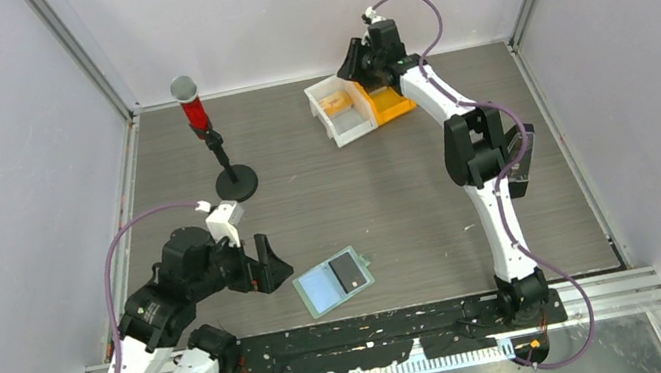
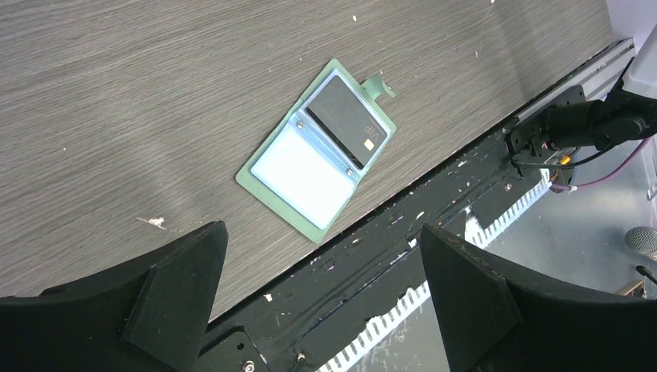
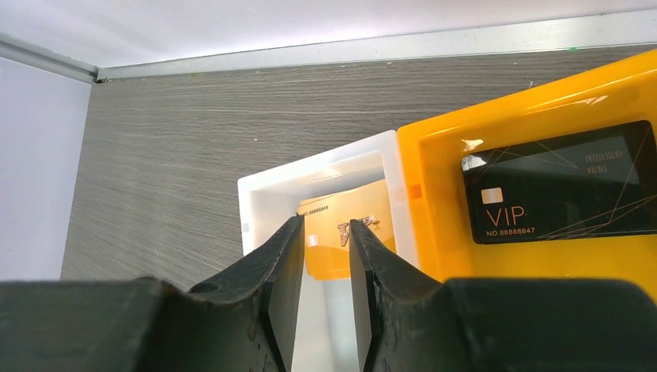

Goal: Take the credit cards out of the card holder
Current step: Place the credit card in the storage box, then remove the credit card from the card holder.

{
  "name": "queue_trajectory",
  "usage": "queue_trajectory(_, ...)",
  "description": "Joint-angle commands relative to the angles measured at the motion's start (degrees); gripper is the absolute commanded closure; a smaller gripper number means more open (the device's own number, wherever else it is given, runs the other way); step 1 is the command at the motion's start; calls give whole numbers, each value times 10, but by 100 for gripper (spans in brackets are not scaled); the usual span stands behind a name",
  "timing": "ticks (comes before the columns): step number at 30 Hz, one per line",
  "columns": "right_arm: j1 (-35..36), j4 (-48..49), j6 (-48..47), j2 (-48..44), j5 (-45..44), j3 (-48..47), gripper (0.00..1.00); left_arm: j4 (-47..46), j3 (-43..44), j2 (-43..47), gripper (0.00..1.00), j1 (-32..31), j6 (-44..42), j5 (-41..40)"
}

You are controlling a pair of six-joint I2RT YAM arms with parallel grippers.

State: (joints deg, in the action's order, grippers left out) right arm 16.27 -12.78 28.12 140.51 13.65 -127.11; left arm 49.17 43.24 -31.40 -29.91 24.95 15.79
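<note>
Setting: grey wood-grain bench (image 1: 358,192) boxed in by pale walls, with two arms bolted at its near edge.
Top view, left side: the left hand (image 1: 265,263) hangs well above the near part of the bench, just beside the card holder (image 1: 334,282) and apart from it.
Top view, holder: it lies open and flat close to the front edge, with a light blue card (image 1: 322,290) in one pocket and a black card (image 1: 348,270) in the other.
Top view, right side: the right arm stretches to the far end, with the right hand (image 1: 360,70) above a white bin (image 1: 353,130) and an orange bin (image 1: 391,107) that stand touching, side by side.
Top view, far left: a red microphone (image 1: 192,108) on a black stand, well apart from the holder.
Left wrist view: fingers (image 2: 178,287) spread wide with nothing between them. The holder lies on the bench beyond them, its small tab at the far corner. The black card reads "VIP".
Right wrist view: fingers (image 3: 283,263) narrowly parted, pinching nothing, over the white bin. A tan-orange card (image 3: 376,225) lies inside that bin. A second black card (image 3: 558,182), also marked "VIP", lies flat in the orange bin.
</note>
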Motion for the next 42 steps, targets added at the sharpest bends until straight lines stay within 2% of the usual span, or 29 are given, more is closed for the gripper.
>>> queue_trajectory(1,-1,-23,-17,-27,0,-27,65,-5,5,7,1,0,-8,-7)
queue_trajectory(7,4,-49,-28,-119,4,45,65,-6,4,4,1,0,-2,-23)
queue_trajectory(13,22,-39,-32,-285,-16,261,61,-14,-1,-2,1,0,35,-52)
queue_trajectory(17,42,-21,-35,-404,-28,424,58,-43,-26,-7,1,0,83,-43)
queue_trajectory(23,105,-13,-55,-574,-41,647,57,-146,-113,-6,3,0,174,2)
queue_trajectory(27,161,5,-49,-652,-33,743,59,-224,-175,-1,7,0,221,33)
queue_trajectory(33,264,80,5,-702,-9,861,59,-277,-224,-4,10,0,250,27)
queue_trajectory(37,321,121,36,-700,-15,898,59,-334,-257,-12,11,0,273,40)
queue_trajectory(42,355,171,60,-683,-35,915,57,-368,-269,-23,15,0,282,44)
